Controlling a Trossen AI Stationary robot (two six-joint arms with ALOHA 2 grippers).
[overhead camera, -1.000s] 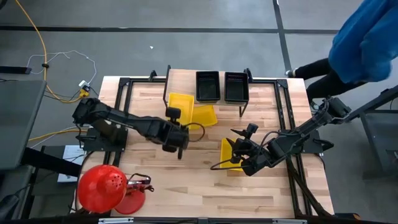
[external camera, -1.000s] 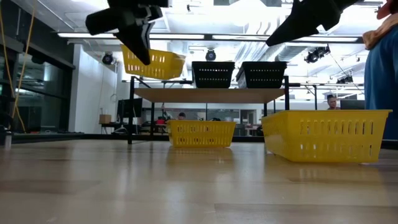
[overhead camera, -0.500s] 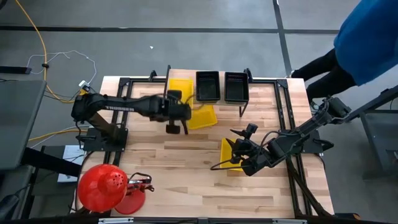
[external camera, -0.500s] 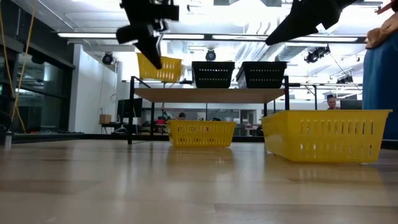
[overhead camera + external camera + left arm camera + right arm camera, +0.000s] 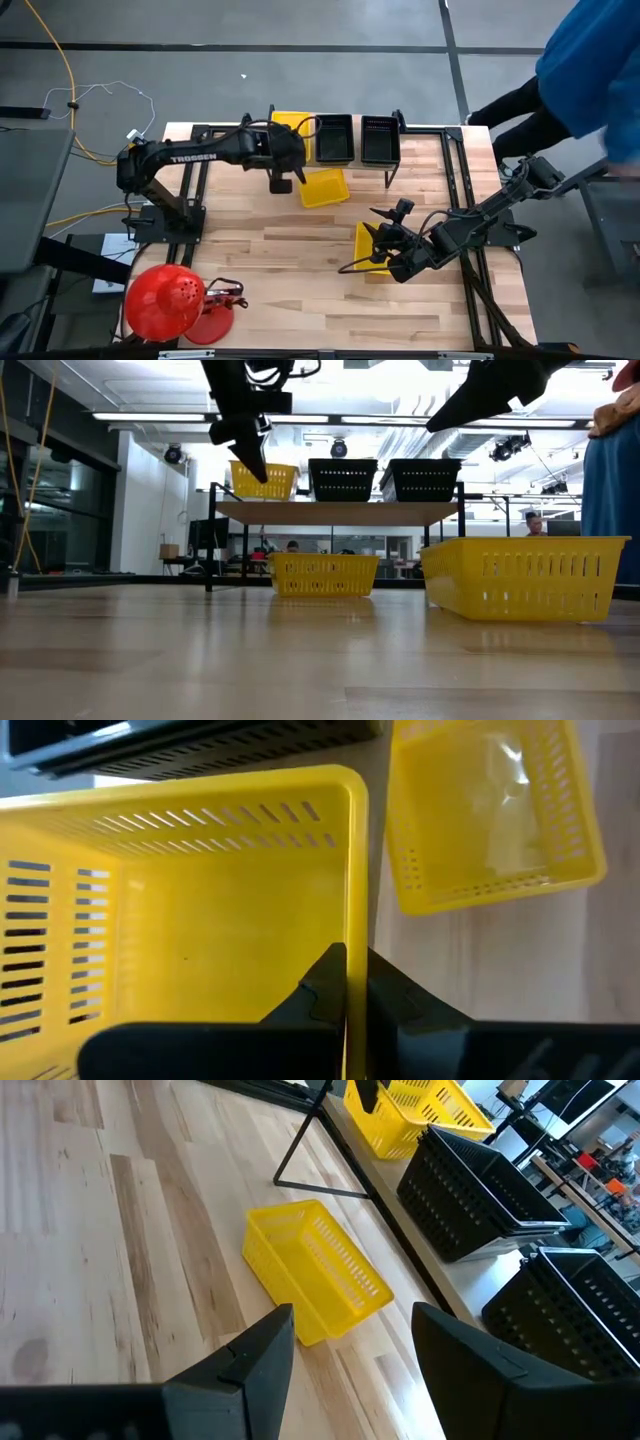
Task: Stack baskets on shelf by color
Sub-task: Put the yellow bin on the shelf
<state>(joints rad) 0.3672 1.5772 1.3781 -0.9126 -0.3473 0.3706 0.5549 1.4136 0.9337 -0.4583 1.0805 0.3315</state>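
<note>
1. Yellow slotted plastic basket (image 5: 290,127) sits at the wooden shelf's (image 5: 340,511) left end, its wall pinched by the left gripper (image 5: 352,982).
2. Right gripper (image 5: 350,1342) hovers part open, empty, near another yellow basket (image 5: 315,1269) on the table.

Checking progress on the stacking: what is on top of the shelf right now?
Two black baskets sit on the shelf; the left gripper holds a yellow basket at its left end. Contact underneath is hidden.

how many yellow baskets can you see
3: one basket on the shelf, held by the shut left gripper; one on the table before the shelf; one on the table under the right arm. Stacked ones could be hidden.
</note>
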